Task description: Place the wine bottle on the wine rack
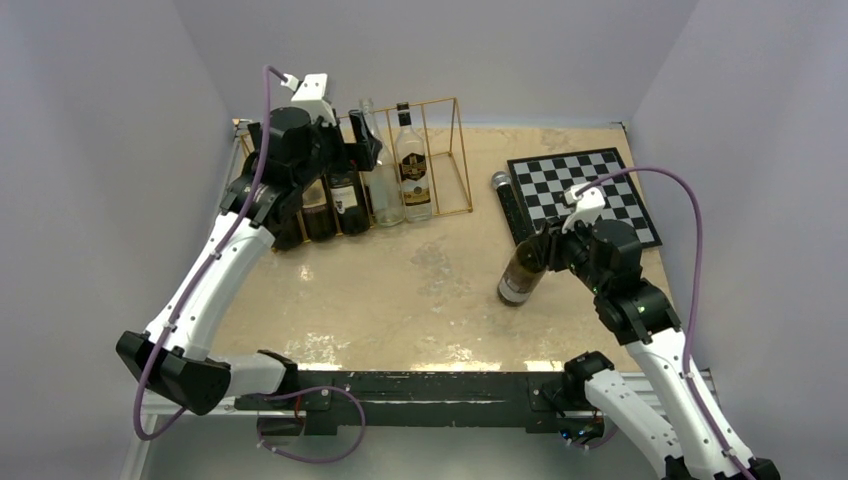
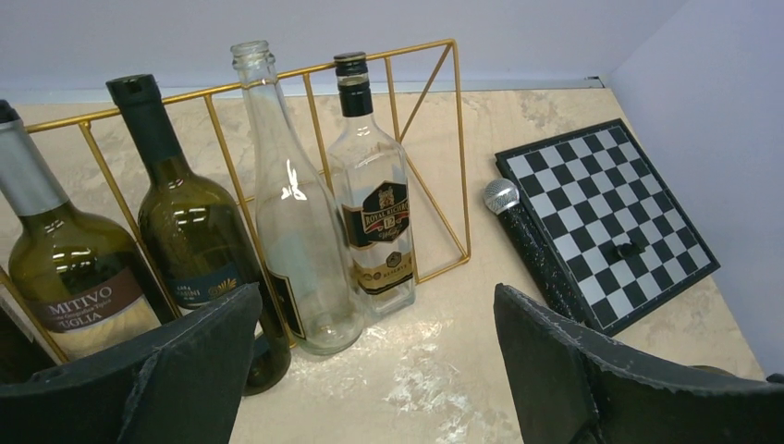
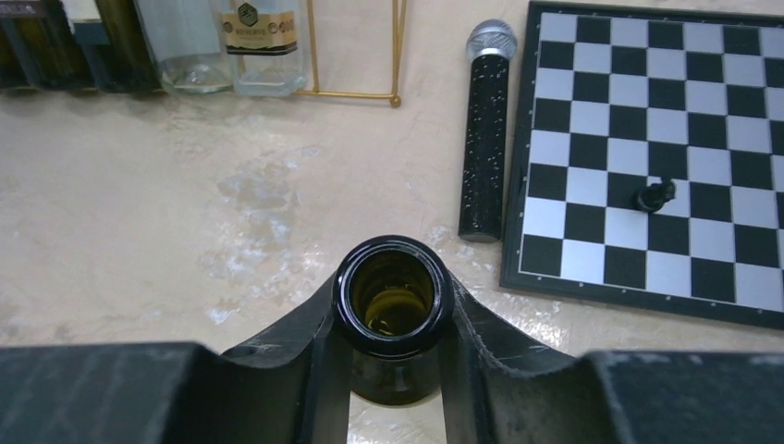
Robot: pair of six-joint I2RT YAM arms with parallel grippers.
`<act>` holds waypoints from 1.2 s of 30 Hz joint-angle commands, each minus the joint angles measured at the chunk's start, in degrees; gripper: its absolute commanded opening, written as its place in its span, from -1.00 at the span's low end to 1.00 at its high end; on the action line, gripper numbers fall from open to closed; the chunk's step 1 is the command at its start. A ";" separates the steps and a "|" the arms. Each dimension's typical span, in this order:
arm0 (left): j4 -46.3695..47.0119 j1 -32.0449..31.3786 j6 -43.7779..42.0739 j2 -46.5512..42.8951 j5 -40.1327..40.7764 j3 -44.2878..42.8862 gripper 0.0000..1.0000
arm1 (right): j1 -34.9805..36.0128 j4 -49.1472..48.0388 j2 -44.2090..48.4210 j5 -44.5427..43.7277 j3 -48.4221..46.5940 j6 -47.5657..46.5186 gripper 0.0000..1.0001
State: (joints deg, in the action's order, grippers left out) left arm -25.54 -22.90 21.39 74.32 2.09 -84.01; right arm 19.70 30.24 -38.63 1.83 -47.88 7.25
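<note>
The wine bottle (image 1: 522, 272) is dark brown, open-mouthed and tilted, its base on the table right of centre. My right gripper (image 1: 548, 245) is shut on its neck; in the right wrist view the fingers clamp just below the mouth (image 3: 392, 301). The wine rack (image 1: 457, 150) is a gold wire frame at the back left, also seen in the left wrist view (image 2: 459, 148). It holds several upright bottles; the slot at its right end holds none. My left gripper (image 1: 365, 140) hovers in front of the rack's bottles, open and empty (image 2: 377, 296).
A black-and-white chessboard (image 1: 585, 195) lies at the back right with a small dark piece (image 3: 654, 195) on it. A black microphone (image 1: 505, 205) lies along its left edge. Grey walls close in the table on three sides.
</note>
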 commanded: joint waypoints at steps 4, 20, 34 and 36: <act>-2.20 0.40 -2.42 -5.00 2.54 1.26 0.99 | 1.18 -1.96 -1.17 -1.67 -1.46 -0.85 -0.85; -11.01 0.40 -11.24 -20.63 1.93 -0.37 0.98 | 2.22 2.87 -15.10 5.40 -31.36 7.78 -1.00; -12.21 0.40 -6.61 -19.33 4.75 0.02 0.98 | 7.12 7.53 -47.68 -1.12 -61.87 -1.86 -1.00; -12.11 0.44 -6.94 -18.50 7.59 -0.94 0.99 | 7.09 7.89 -51.72 -1.26 -65.40 -2.89 -1.00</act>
State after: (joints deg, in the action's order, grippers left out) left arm -38.98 -22.90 13.13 55.27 4.71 -83.15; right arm 26.89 42.02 -86.19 2.85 -105.51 7.79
